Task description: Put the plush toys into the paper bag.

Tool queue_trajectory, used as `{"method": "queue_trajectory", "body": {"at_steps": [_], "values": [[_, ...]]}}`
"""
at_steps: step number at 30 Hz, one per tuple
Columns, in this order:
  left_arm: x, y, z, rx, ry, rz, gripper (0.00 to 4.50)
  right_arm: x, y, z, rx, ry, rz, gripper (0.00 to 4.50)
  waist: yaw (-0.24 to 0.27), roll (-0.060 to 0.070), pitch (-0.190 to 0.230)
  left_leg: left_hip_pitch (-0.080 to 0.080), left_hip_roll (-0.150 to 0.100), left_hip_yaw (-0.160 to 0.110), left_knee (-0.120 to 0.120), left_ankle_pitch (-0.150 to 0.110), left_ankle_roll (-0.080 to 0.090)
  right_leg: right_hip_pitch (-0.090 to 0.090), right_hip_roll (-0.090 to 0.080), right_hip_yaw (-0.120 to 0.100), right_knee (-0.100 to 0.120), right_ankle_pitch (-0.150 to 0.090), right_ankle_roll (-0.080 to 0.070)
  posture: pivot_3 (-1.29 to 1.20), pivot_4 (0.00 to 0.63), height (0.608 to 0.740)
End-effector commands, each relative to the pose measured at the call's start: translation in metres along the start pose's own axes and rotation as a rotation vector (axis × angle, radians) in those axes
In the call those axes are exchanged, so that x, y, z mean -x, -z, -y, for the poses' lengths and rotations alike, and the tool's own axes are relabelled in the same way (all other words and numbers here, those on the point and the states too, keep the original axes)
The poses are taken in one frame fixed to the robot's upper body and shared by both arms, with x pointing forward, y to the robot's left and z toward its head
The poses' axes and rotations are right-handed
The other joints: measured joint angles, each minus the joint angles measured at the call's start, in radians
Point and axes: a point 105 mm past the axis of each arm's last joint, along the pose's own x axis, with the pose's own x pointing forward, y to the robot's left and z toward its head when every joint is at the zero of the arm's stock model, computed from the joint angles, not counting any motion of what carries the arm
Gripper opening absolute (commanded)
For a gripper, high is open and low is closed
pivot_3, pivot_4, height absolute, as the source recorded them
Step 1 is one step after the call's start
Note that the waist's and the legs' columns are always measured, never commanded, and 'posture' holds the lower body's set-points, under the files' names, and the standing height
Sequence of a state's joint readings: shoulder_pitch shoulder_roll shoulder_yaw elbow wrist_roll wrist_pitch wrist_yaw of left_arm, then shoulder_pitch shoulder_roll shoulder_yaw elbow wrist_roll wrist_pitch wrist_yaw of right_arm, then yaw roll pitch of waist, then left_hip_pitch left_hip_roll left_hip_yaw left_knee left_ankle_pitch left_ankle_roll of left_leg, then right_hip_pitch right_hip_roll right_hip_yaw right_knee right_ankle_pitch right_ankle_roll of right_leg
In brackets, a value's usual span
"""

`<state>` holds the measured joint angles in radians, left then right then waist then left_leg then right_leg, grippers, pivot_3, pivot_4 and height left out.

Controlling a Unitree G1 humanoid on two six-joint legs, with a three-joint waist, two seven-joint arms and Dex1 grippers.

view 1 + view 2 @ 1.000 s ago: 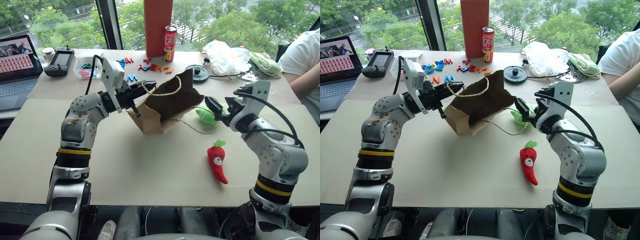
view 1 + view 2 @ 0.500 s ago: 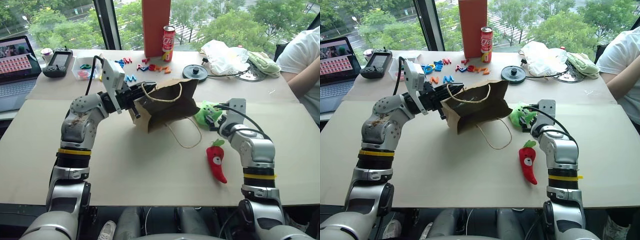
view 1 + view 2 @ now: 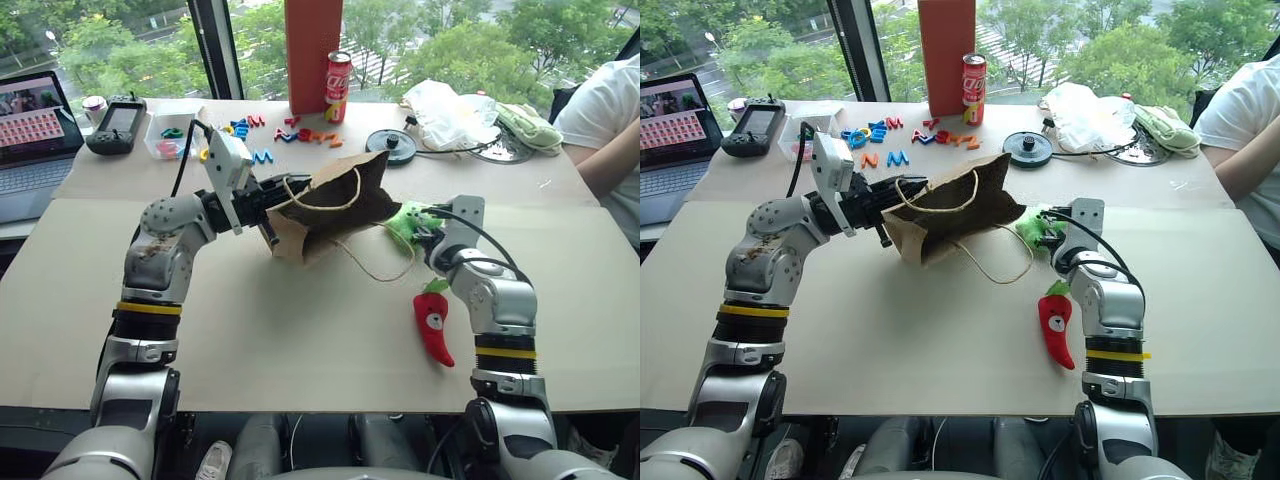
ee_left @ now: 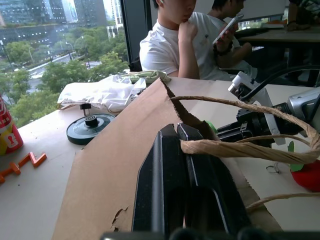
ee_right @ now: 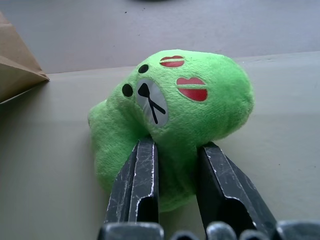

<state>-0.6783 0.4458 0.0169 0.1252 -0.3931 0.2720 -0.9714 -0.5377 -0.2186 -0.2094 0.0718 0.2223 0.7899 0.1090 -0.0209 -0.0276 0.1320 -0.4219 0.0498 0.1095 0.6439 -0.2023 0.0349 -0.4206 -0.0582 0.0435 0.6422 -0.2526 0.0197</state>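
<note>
The brown paper bag (image 3: 335, 197) lies tilted on the table, its mouth toward my right arm. My left gripper (image 3: 268, 203) is shut on the bag's rim by a twine handle (image 4: 240, 150); in the left wrist view its fingers (image 4: 165, 165) pinch the paper edge. The light green plush toy (image 5: 190, 100) rests on the table just right of the bag's mouth, and my right gripper (image 5: 177, 146) is shut on its lower body. The green toy (image 3: 404, 222) also appears in the head view beside the right gripper (image 3: 420, 233). The red chili plush (image 3: 433, 320) lies nearer me, by my right forearm.
At the back of the table (image 3: 250, 330) stand an orange box (image 3: 316, 50), a cola can (image 3: 339, 72), plastic letters (image 3: 300, 132), a black disc (image 3: 392, 145) and a white plastic bag (image 3: 450, 110). A laptop (image 3: 35, 125) sits far left. A person (image 3: 610, 120) sits at the right.
My right gripper came down to the green toy and closed on it. The bag in my left gripper has tipped lower, and its loose twine handle shifted on the table.
</note>
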Motion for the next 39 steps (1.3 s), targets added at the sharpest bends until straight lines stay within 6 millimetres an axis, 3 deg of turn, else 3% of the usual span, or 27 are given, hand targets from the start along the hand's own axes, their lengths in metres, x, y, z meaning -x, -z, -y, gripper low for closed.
{"method": "queue_trajectory", "body": {"at_steps": [1,7,16,25,30,39], "values": [[0.002,-0.003,0.007,-0.040,0.036,0.003,0.00,0.005,-0.016,-0.001,-0.022,-0.016,0.068,0.05,0.000,0.000,0.000,0.000,0.000,0.000,0.000,0.000,0.000,0.000,0.000,0.000,0.000,0.000,0.000,0.00,0.150,0.739],[0.003,-0.002,0.009,-0.017,0.050,0.007,0.00,0.024,-0.046,0.016,-0.031,0.006,0.173,0.05,0.004,0.000,0.000,0.000,0.000,0.000,0.000,0.000,0.000,0.000,-0.001,0.000,0.000,0.000,0.000,0.00,0.150,0.739],[-0.002,-0.003,0.010,0.020,0.042,0.028,0.00,0.082,-0.093,0.011,0.092,-0.115,0.282,0.05,0.006,0.001,0.000,-0.001,0.000,-0.002,-0.001,0.000,0.000,-0.001,0.000,0.000,-0.001,0.000,0.000,0.00,0.150,0.739],[-0.008,-0.010,0.010,0.053,0.038,0.063,0.00,0.122,-0.084,-0.032,0.205,-0.420,0.156,0.05,0.006,0.001,0.000,-0.001,0.000,-0.003,-0.001,0.000,0.000,0.000,0.000,0.000,-0.002,0.000,0.000,0.00,0.150,0.739],[-0.010,-0.017,0.009,0.061,0.036,0.086,0.00,0.118,-0.073,-0.060,0.192,-0.499,0.105,0.05,0.005,0.001,0.000,-0.001,0.000,-0.004,-0.001,0.000,0.000,0.000,0.000,0.000,-0.002,0.000,0.000,0.00,0.150,0.739],[-0.013,-0.022,0.010,0.070,0.035,0.107,0.00,0.096,-0.053,-0.088,0.162,-0.523,0.022,0.05,0.006,0.001,0.000,-0.001,0.000,-0.005,-0.001,0.000,0.000,0.000,0.000,-0.001,-0.002,0.000,0.000,0.00,0.150,0.739]]}}
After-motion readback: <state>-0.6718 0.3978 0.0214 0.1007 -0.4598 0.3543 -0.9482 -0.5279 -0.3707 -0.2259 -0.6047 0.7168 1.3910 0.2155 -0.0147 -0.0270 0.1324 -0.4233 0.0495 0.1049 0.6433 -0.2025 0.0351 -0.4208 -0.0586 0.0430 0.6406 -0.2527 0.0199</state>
